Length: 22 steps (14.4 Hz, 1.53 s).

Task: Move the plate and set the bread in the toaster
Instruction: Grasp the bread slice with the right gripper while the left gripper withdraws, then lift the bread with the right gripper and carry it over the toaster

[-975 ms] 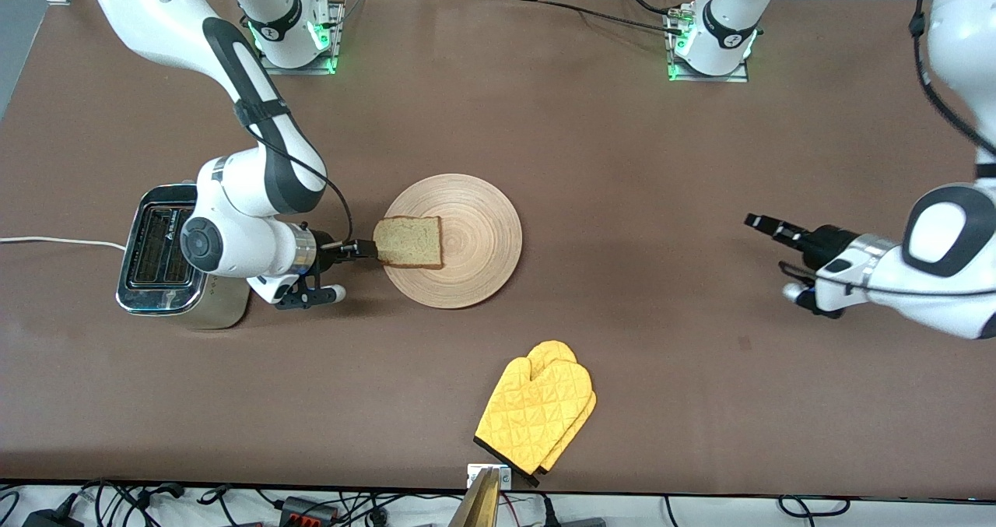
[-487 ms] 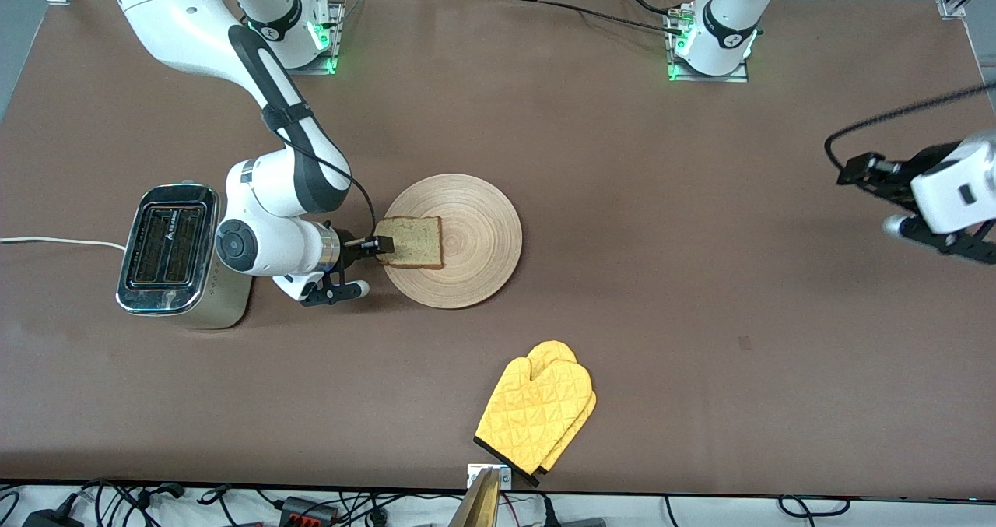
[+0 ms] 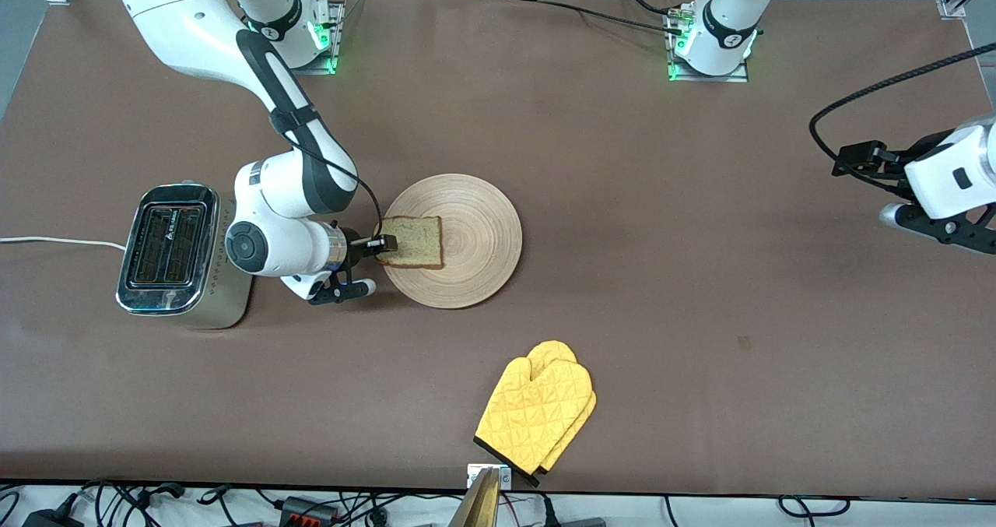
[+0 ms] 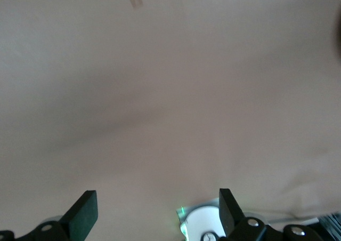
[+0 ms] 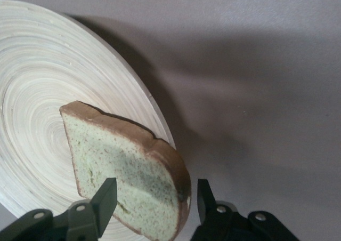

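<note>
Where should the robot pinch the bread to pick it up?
Probably the crust edge of the bread that overhangs the plate toward the toaster. It lies flat, so only that edge lets fingers go above and below. The right gripper is already straddling it there.

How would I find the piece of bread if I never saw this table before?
Find the big round wooden plate in the middle of the brown table, beside the shiny toaster. The bread lies on the plate's edge toward the toaster, with the right gripper at its crust. It is the only small square thing, pale brown with a darker crust.
</note>
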Motion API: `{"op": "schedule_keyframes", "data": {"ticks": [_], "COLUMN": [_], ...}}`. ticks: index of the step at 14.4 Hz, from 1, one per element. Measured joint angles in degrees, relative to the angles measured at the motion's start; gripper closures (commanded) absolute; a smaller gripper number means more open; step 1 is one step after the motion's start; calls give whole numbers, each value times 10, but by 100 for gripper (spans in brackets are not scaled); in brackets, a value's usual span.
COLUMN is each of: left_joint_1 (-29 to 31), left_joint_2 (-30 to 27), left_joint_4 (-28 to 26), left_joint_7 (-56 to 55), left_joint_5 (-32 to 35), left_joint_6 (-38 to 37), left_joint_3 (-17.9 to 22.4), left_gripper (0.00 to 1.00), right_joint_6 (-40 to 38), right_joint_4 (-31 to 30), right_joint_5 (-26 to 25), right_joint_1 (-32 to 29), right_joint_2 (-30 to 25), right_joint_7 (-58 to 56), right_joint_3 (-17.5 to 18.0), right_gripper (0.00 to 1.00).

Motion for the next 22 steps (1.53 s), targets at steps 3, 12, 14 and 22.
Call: {"op": "schedule_keyframes", "data": {"ticks": [3, 12, 14, 22], "left_joint_1": [-52, -53, -53, -53], "left_joint_2": [-36, -172, -173, -173], "left_joint_4": [-26, -197, -200, -200], "left_joint_7": [-5, -138, -140, -143], "left_joint_5": [3, -41, -42, -57], "left_joint_6": [27, 119, 122, 124], "left_joint_3": [61, 87, 87, 86], "left_gripper": [0, 0, 0, 0], "right_joint_6": [0, 0, 0, 0], "right_joint_4": [0, 0, 0, 11], "right_joint_5": [0, -24, -26, -53], "right_joint_1": [1, 1, 1, 2], "right_joint_2": [3, 3, 3, 0], "right_joint_7": [0, -1, -3, -4], "right_joint_3": [0, -3, -3, -3], "right_gripper": [44, 88, 98, 100]}}
